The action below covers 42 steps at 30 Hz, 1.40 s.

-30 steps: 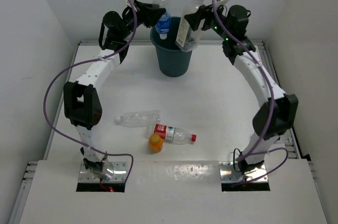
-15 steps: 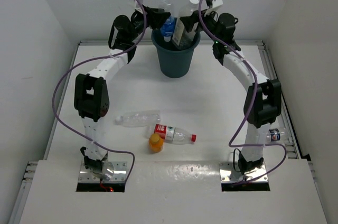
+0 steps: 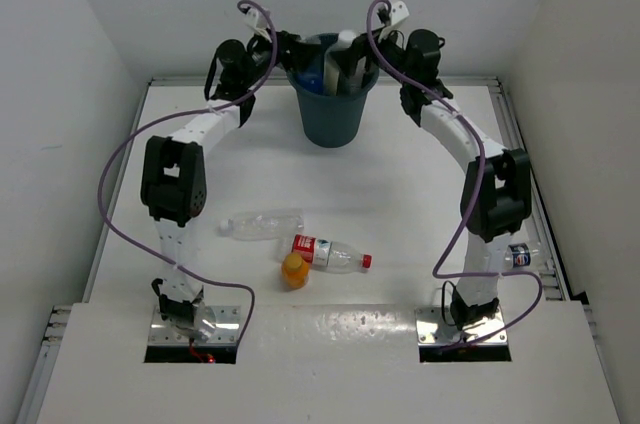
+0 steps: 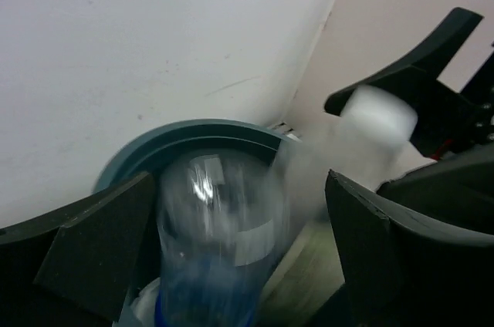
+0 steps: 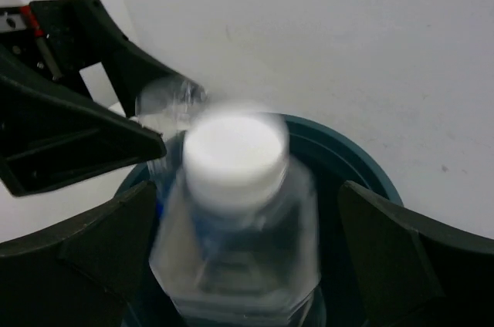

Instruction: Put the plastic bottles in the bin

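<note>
The dark teal bin (image 3: 333,116) stands at the back of the table. My left gripper (image 3: 300,50) and right gripper (image 3: 366,52) hang over its rim, both open. A clear blue-labelled bottle (image 4: 216,242) sits blurred between the left fingers (image 4: 93,254), loose inside the bin's rim (image 4: 193,130). A squarish clear bottle with a white cap (image 5: 235,157) is blurred between the right fingers (image 5: 409,261), touching neither, over the bin's rim (image 5: 363,159). On the table lie a clear bottle (image 3: 262,224), a red-labelled bottle (image 3: 330,253) and a stubby orange bottle (image 3: 293,269).
A small blue-labelled bottle (image 3: 519,256) lies at the table's right edge beside the right arm. Walls close in the back and both sides. The two grippers face each other closely over the bin; the left one's finger (image 5: 73,138) shows in the right wrist view.
Both grippers moved in over the bin and opened. The blue-labelled bottle and the squarish bottle left the jaws and sank into the bin.
</note>
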### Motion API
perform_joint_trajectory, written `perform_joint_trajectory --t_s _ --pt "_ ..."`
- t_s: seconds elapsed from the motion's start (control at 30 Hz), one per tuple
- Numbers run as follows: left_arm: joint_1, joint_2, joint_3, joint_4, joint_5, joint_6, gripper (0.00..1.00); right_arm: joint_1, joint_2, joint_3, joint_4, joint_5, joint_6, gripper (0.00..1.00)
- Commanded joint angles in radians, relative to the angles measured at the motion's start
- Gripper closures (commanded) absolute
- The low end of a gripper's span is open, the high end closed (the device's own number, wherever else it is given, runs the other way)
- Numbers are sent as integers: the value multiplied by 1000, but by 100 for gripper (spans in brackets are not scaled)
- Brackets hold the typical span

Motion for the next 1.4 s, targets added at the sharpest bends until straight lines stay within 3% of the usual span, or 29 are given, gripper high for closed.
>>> perform_joint_trajectory --t_s 0.0,0.23,0.4,0.43,0.5,0.53,0.6,0.63,0.8,0.9,1.13,1.37 --pt "24 -29 97 -20 9 36 0 9 -20 94 -8 -48 -9 1" --pt "71 -140 310 -261 21 111 0 11 -61 297 -150 -10 -41 1" --pt "137 -287 341 -572 167 206 0 -9 -251 242 -343 -24 -70 3" --pt "148 -352 323 -726 196 307 0 -11 -318 223 -468 -33 -92 7" --pt "173 -426 246 -886 291 454 0 -18 -460 113 -564 -70 -138 13" --pt "173 -466 216 -1074 308 639 0 -18 -493 80 -689 -74 -170 14" --pt "158 -571 128 -1265 267 834 0 -18 -625 -56 -771 -86 -216 15" --pt "141 -607 82 -1389 229 990 0 -20 -655 -84 -893 -88 -259 15" --pt "8 -844 -340 -1511 19 1154 0 -6 -813 -312 -1161 -79 -294 15" --pt "-94 -868 -470 -1574 -56 1170 0 3 -870 -403 -1259 -59 -293 15" --pt "-324 -700 -513 -1575 -274 1114 0 3 -925 -529 -1339 -5 -294 15" --pt "-458 -476 -469 -1547 -429 1071 0 5 -966 -580 -1370 35 -326 15"
